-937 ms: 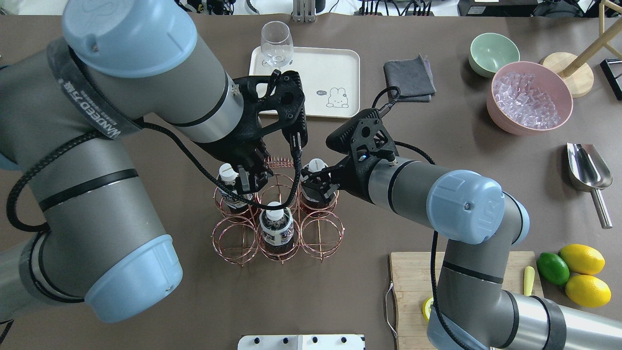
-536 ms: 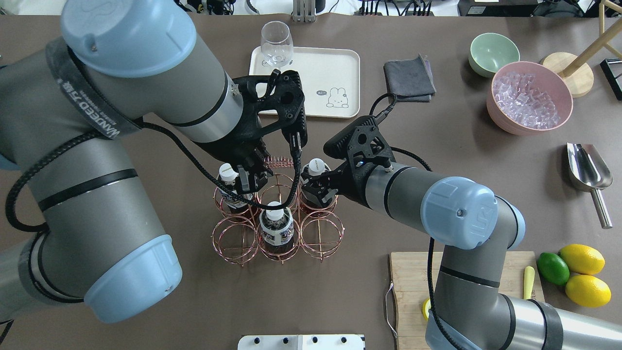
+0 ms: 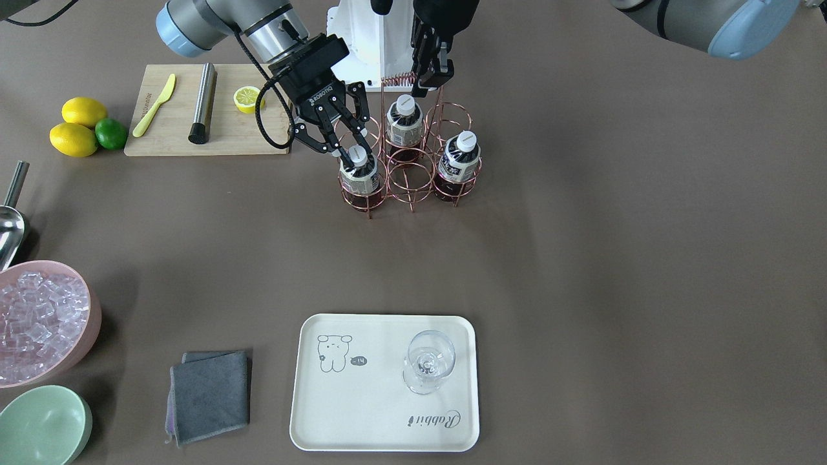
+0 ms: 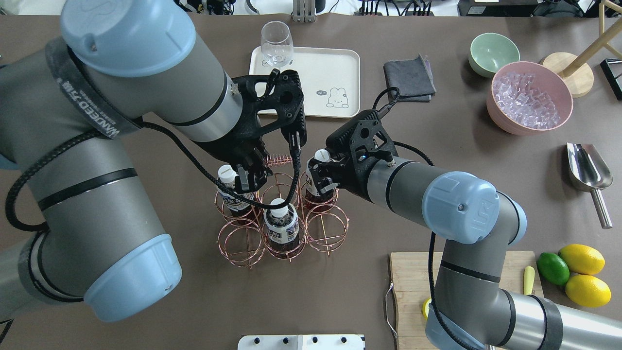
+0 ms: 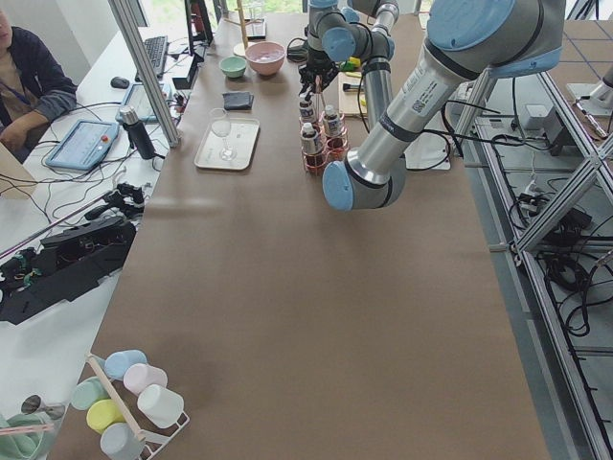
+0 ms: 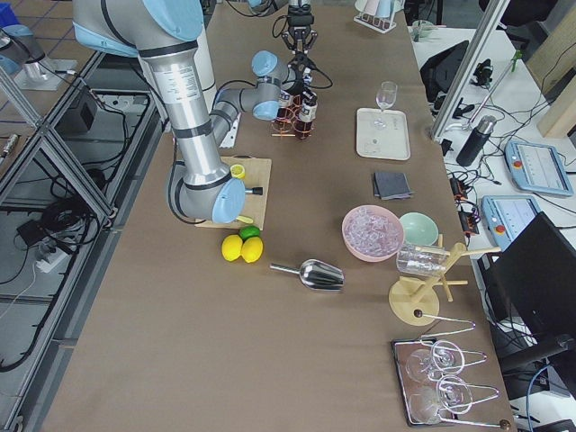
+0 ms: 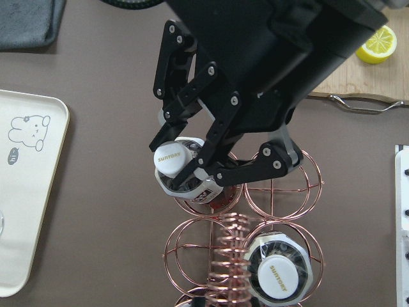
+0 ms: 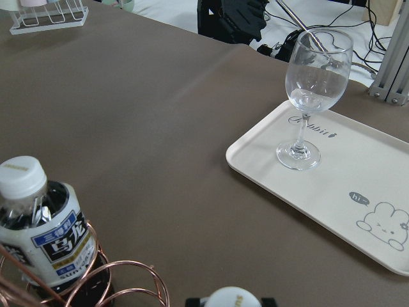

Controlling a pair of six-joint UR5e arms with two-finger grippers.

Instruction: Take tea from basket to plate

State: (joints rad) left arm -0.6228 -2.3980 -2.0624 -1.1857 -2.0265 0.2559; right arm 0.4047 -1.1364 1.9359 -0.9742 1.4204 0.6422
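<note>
The tea (image 3: 357, 171) you want stands cap-up in a corner cell of the basket (image 3: 387, 175). That cell is on the robot's right, in the row nearer the plate (image 3: 381, 413). The bottle's long axis is close to vertical. From the left wrist view its white cap sits off-centre over the ring, so it leans a little, with its base inside the ring.

The right claw (image 3: 353, 150) is closed on the tea, one finger on either side just under the cap. The left claw (image 3: 429, 77) looks pinched onto one end of the basket's coiled handle (image 3: 397, 79).

A second bottle (image 3: 404, 126) stands in the middle cell of the row nearer the robot. A third bottle (image 3: 459, 161) stands in the opposite corner of the tea's row.

The plate lies well apart from the basket and carries a wine glass (image 3: 428, 361). The surface (image 3: 581, 258) is plain matte brown. On it you also have:
- a grey cloth (image 3: 210, 395)
- a pink bowl of ice (image 3: 42, 320)
- a cutting board (image 3: 174, 129)

Around it the room shows aluminium frame posts, cabling, and a person (image 5: 29, 86) seated at a side desk.
</note>
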